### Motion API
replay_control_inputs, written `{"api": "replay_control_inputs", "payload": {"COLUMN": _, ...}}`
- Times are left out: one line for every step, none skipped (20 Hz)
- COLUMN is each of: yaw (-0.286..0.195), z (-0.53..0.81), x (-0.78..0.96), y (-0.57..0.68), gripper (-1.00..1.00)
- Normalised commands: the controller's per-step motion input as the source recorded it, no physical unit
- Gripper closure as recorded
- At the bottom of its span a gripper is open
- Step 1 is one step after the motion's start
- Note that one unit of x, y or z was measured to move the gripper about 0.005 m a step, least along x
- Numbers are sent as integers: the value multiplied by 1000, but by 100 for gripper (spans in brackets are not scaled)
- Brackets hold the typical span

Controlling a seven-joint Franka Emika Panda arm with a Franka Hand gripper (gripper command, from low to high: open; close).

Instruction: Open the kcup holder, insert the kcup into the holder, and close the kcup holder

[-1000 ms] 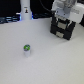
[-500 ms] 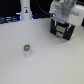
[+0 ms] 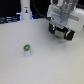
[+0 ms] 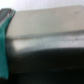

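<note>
The kcup (image 3: 27,49), a small whitish pod with a green top, stands upright on the white table (image 3: 45,62) towards the exterior view's left. The kcup holder (image 3: 63,34), a black boxy unit, sits at the back on the exterior view's right. My white gripper (image 3: 61,25) hangs right over the holder and covers its top, far from the kcup. Its fingertips blend into the dark box, so I cannot tell how the jaws stand. The wrist view is blurred, showing a teal strip (image 4: 4,45), a pale grey band (image 4: 47,35) and a dark area below.
A tall white bottle-like object (image 3: 25,10) with a blue glow stands at the back on the exterior view's left. A dark edge runs along the back of the table behind it.
The gripper has shifted slightly over the kcup holder. The kcup has stayed where it was.
</note>
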Motion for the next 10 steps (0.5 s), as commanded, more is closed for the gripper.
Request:
{"api": "replay_control_inputs", "payload": {"yaw": -86, "z": 84, "x": 903, "y": -408, "gripper": 100}}
{"api": "replay_control_inputs", "payload": {"yaw": -84, "z": 83, "x": 901, "y": -410, "gripper": 100}}
{"api": "replay_control_inputs", "payload": {"yaw": -83, "z": 84, "x": 899, "y": -415, "gripper": 100}}
{"api": "replay_control_inputs", "payload": {"yaw": -78, "z": 91, "x": 891, "y": -423, "gripper": 100}}
{"api": "replay_control_inputs", "payload": {"yaw": -77, "z": 82, "x": 892, "y": -430, "gripper": 100}}
{"api": "replay_control_inputs", "payload": {"yaw": -78, "z": 78, "x": 881, "y": -435, "gripper": 100}}
{"api": "replay_control_inputs", "payload": {"yaw": -77, "z": 80, "x": 869, "y": -441, "gripper": 100}}
{"api": "replay_control_inputs", "payload": {"yaw": -76, "z": 90, "x": 847, "y": -445, "gripper": 100}}
{"api": "replay_control_inputs", "payload": {"yaw": -79, "z": 109, "x": 823, "y": -446, "gripper": 100}}
{"api": "replay_control_inputs", "payload": {"yaw": -79, "z": 121, "x": 816, "y": -447, "gripper": 100}}
